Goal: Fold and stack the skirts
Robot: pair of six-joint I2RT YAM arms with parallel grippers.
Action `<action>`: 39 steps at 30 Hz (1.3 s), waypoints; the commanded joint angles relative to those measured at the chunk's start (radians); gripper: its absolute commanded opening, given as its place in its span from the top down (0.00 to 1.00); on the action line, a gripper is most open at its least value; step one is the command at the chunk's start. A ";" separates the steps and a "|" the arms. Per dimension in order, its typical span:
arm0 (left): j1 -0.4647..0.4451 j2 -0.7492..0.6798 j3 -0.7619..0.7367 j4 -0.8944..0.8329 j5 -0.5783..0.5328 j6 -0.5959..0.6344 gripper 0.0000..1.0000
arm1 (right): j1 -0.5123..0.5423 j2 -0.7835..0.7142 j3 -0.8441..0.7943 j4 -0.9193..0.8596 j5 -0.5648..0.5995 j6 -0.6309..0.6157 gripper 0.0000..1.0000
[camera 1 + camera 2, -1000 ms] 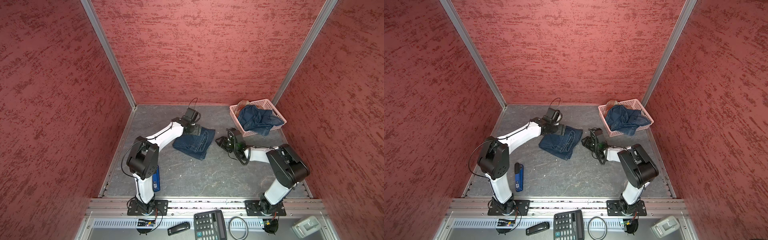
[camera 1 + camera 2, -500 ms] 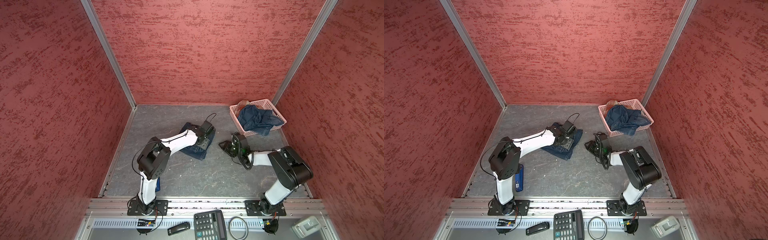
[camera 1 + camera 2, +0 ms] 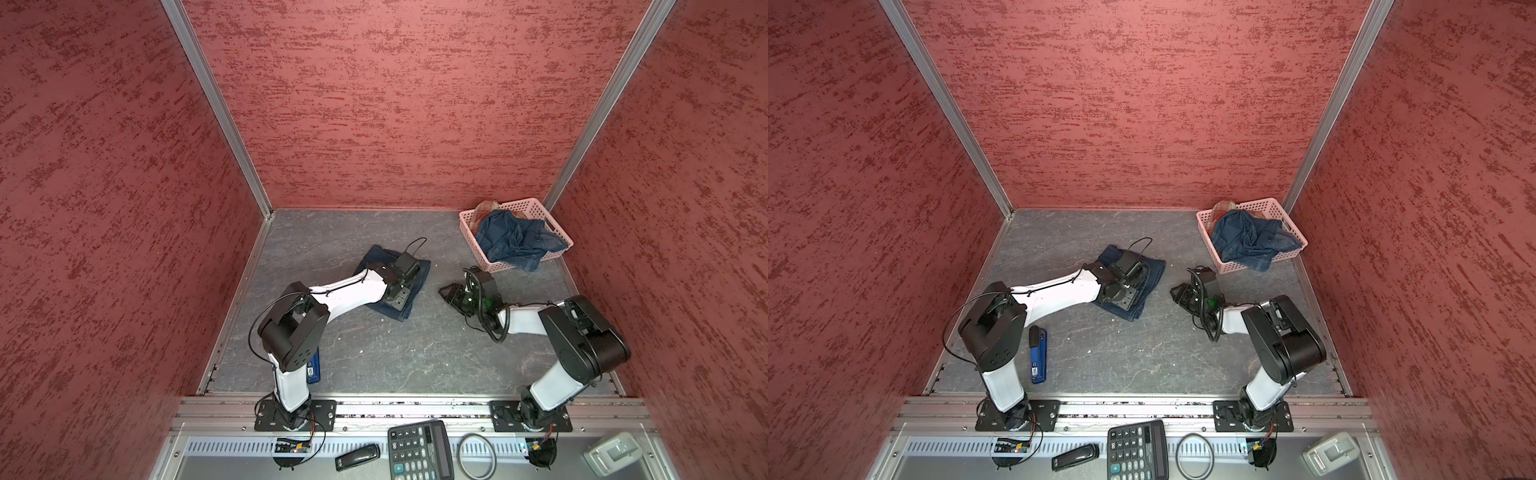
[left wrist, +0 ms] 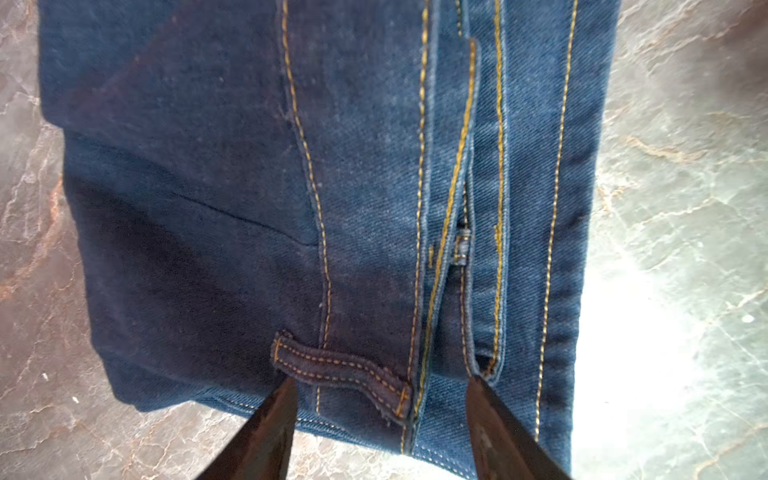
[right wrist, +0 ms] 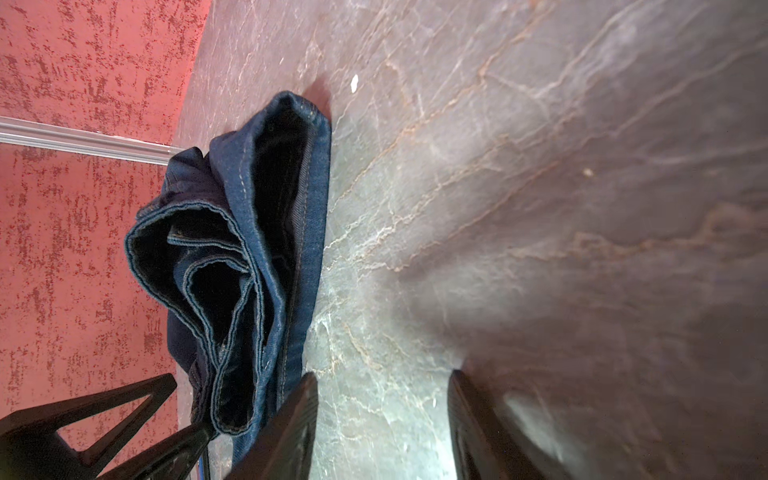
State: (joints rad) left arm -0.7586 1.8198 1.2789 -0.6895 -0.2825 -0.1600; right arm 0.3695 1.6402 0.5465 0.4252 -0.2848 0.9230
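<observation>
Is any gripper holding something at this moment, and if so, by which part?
Nothing is held. The left gripper stands open over an edge of the folded denim skirt; the right gripper is open above the table.

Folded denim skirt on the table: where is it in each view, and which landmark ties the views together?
Top view: folded skirt mid-table, partly under the left arm.
Top view: same spot, arm across it.
Left wrist: fills most of the picture.
Right wrist: seen edge-on, layers showing.
Landmark: grey marbled table, in all four.
</observation>
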 commanded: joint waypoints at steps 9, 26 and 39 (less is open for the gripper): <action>-0.008 0.118 0.091 0.005 0.003 -0.015 0.37 | -0.003 -0.033 -0.007 -0.039 0.027 -0.016 0.48; -0.007 0.227 0.181 0.011 0.006 -0.037 1.00 | 0.003 -0.022 0.009 -0.051 0.031 -0.035 0.48; 0.026 0.129 0.145 0.045 0.034 -0.030 1.00 | 0.106 0.104 0.147 0.006 0.018 0.019 0.57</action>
State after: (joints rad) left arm -0.7448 2.0071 1.4395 -0.6762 -0.2649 -0.1898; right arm 0.4549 1.7119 0.6579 0.3958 -0.2775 0.9062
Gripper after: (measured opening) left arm 0.070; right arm 0.434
